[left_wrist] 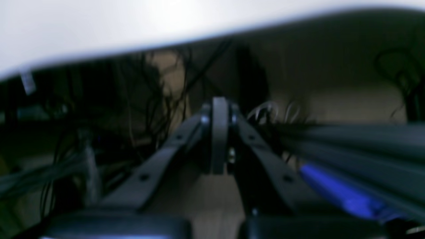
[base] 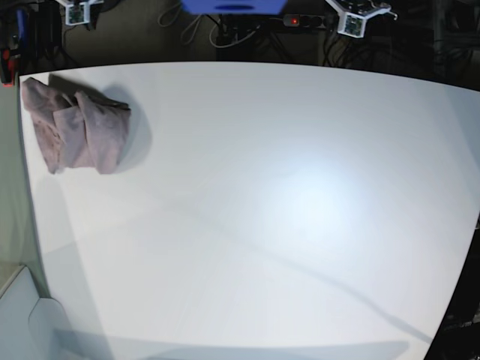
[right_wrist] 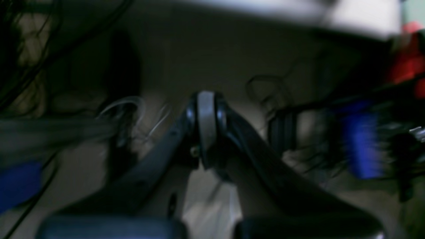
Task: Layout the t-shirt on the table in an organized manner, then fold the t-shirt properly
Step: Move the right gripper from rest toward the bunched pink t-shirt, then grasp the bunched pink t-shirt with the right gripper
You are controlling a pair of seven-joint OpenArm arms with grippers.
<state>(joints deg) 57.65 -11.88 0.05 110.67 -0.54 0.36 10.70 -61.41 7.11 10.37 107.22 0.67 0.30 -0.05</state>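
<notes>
The t-shirt (base: 75,127) lies in a crumpled mauve-pink heap at the far left corner of the white table (base: 285,210). Neither wrist view shows it. In the left wrist view my left gripper (left_wrist: 219,109) is shut with nothing in it, its fingers pressed together, hanging off the table's edge (left_wrist: 99,30) over a dark floor. In the right wrist view my right gripper (right_wrist: 206,103) is also shut and empty, and the picture is blurred. In the base view only small parts of the two arms show past the table's far edge, the left arm (base: 352,19) and the right arm (base: 75,11).
Beyond the far edge are tangled black cables (left_wrist: 156,96), a blue object (base: 232,6) and a power strip with a red light (base: 300,21). A red thing (right_wrist: 406,63) shows at the right wrist view's upper right.
</notes>
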